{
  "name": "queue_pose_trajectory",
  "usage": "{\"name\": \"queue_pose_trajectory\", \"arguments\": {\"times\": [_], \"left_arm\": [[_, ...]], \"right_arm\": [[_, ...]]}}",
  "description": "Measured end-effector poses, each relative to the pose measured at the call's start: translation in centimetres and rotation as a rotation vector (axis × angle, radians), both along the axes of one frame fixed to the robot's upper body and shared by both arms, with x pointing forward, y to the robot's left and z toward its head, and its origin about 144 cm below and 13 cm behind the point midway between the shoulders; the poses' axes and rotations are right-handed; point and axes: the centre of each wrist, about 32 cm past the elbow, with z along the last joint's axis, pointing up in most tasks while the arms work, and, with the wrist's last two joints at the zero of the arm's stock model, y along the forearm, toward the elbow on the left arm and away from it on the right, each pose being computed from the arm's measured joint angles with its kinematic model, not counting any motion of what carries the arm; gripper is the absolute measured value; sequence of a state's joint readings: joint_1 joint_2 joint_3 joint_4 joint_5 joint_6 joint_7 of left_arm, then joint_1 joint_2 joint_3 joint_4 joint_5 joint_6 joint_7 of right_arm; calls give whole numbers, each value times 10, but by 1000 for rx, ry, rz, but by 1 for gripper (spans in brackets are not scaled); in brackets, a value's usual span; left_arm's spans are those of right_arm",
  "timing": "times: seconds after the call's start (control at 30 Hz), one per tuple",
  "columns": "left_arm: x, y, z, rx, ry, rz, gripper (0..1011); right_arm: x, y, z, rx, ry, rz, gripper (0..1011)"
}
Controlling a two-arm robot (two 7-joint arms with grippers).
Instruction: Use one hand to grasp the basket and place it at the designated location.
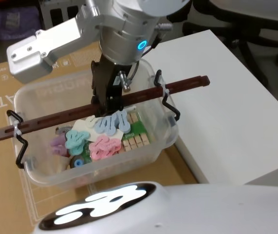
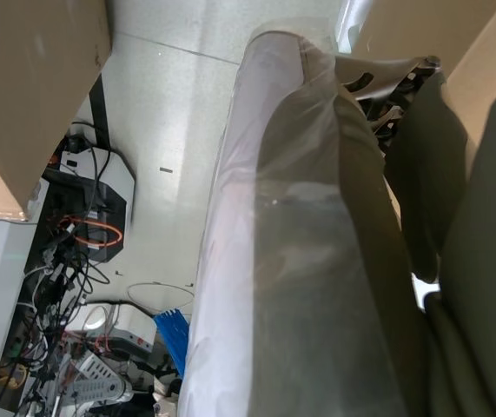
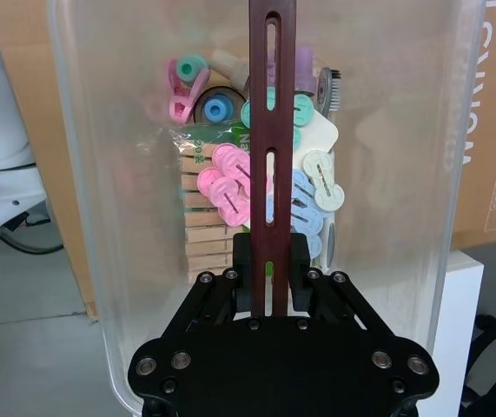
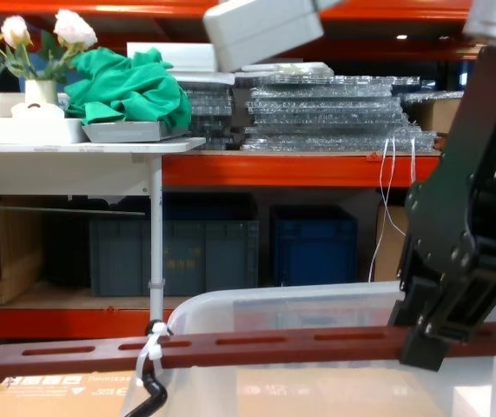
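Note:
The basket (image 1: 164,146) is a translucent plastic tub holding pastel clips and wooden clothespins. A brown slotted bar (image 1: 51,120) crosses its top as a handle, tied on with black wire hooks. My right gripper (image 1: 110,106) reaches down from a silver-grey arm and is shut on the middle of this bar. The right wrist view shows the black fingers (image 3: 244,256) clamping the bar (image 3: 271,130) above the basket (image 3: 404,174). From the chest view the gripper (image 4: 430,339) holds the bar (image 4: 230,347) over the tub's rim (image 4: 300,300). A long pale rounded body runs down the middle of the left wrist view.
The basket is over a flat cardboard box (image 1: 2,97). A white table (image 1: 226,107) lies directly to its right. Orange shelving with blue crates (image 4: 313,243) and a white side table (image 4: 82,156) stand in the background. Cables and devices (image 2: 82,226) lie on the floor.

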State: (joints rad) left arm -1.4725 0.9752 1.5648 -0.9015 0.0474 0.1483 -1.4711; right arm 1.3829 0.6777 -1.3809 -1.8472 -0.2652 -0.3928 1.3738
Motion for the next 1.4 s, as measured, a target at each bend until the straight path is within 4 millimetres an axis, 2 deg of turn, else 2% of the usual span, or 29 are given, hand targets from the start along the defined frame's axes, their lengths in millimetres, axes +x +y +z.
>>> {"name": "queue_pose_trajectory", "arguments": {"times": [0.37,0.6,1.4], "left_arm": [[0,0,0,0,0,0,0],[0,0,0,0,0,0,0],[0,0,0,0,0,0,0]], "right_arm": [[1,9,-19,14,6,-25,234],[5,8,-31,46,34,-35,234],[-2,6,-49,59,52,27,234]]}}
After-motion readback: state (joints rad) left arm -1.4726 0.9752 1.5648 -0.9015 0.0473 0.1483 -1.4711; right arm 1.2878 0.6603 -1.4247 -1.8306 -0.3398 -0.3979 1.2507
